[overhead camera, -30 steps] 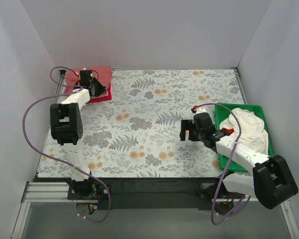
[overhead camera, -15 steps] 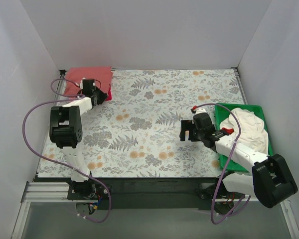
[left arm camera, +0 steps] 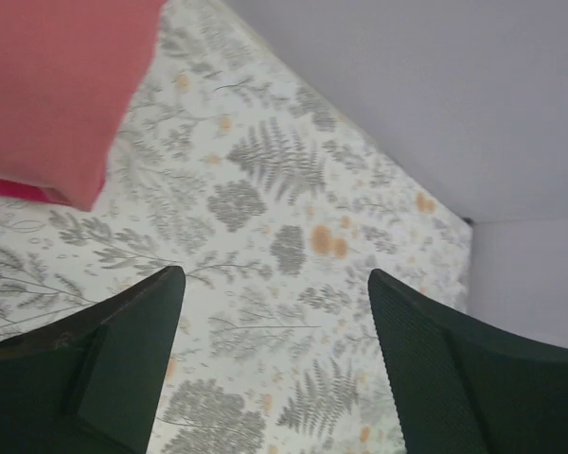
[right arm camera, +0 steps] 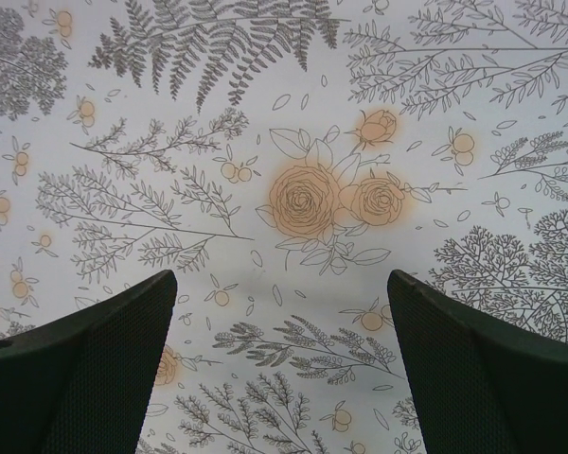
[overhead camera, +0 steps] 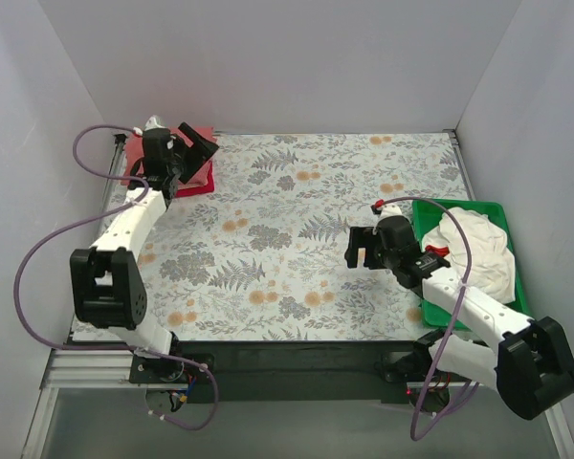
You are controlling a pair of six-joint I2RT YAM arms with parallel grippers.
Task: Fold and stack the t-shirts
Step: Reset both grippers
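- Left pincer [left arm camera: 275, 279] hangs with its jaws apart and nothing but floral tablecloth [overhead camera: 297, 239] between them. The folded stack [left arm camera: 57, 85] sits just off to its left, near the far corner.
- The risk there is a low sweep. A finger could clip the stack's near corner, peel back the top fold or skew the pile.
- Right pincer [right arm camera: 281, 279] is also spread wide and empty, hovering over bare cloth. The last garment, a cream-white t-shirt [overhead camera: 478, 251], lies to its right inside the green tray [overhead camera: 459, 202].
- I see trouble in that pick. The shirt is a crumpled heap, so a blind pinch may catch several layers and bring it out bunched, which makes it hard to spread flat.
- A finger could also hit the tray wall on the way in and shove the tray along the table.
- The right arm's purple cable [overhead camera: 456, 263] loops across the tray just behind the pincer. By my reading it could snag fabric as the arm swings.
- Looks: the stack's top layer is a smooth salmon-red panel with crisp, square edges. A crimson shirt [left arm camera: 9, 184] peeks out beneath its lower edge.
- The cream one is soft and rumpled, mounded above the tray rim, with no sleeve or hem I can pick out.
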